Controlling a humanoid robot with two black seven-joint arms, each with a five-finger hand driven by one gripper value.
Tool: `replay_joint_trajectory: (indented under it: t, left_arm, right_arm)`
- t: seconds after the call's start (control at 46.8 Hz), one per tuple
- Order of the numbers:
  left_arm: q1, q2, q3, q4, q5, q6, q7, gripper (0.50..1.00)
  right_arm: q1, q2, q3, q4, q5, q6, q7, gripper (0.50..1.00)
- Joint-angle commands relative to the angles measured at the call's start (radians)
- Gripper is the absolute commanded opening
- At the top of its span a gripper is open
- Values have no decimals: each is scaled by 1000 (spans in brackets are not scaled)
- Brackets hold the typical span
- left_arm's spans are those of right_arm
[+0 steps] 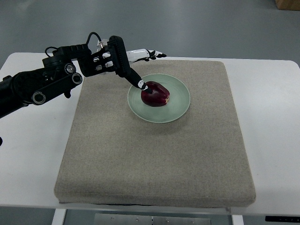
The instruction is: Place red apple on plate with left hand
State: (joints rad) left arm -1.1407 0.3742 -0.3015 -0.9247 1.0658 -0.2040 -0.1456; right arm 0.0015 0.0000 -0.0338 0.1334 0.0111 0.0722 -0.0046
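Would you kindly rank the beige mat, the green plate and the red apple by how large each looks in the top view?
Largest to smallest:
1. beige mat, covering most of the white table
2. green plate, lying on the mat
3. red apple, sitting within the plate's rim

The left robot hand has a fingertip at the apple.

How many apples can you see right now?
1. The red apple sits on the green plate, toward the mat's far side, beside the left hand. None seems hidden.

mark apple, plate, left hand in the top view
red apple [156, 94], top view, middle of its upper surface
plate [180, 106], top view, bare green rim right of apple
left hand [112, 58], top view, back of hand
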Motion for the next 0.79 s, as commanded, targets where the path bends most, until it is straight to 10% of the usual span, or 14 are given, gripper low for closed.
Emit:
replay_joint_trajectory:
  t: [0.0,0.77]
  left_arm:
    - [-19,20,5,26,-125,0,0,996]
    - [42,54,-57,225,-925,-57,3,1000]
  right_arm:
    - [0,0,0,0,0,0,0,932]
    - [0,0,0,0,0,0,0,932]
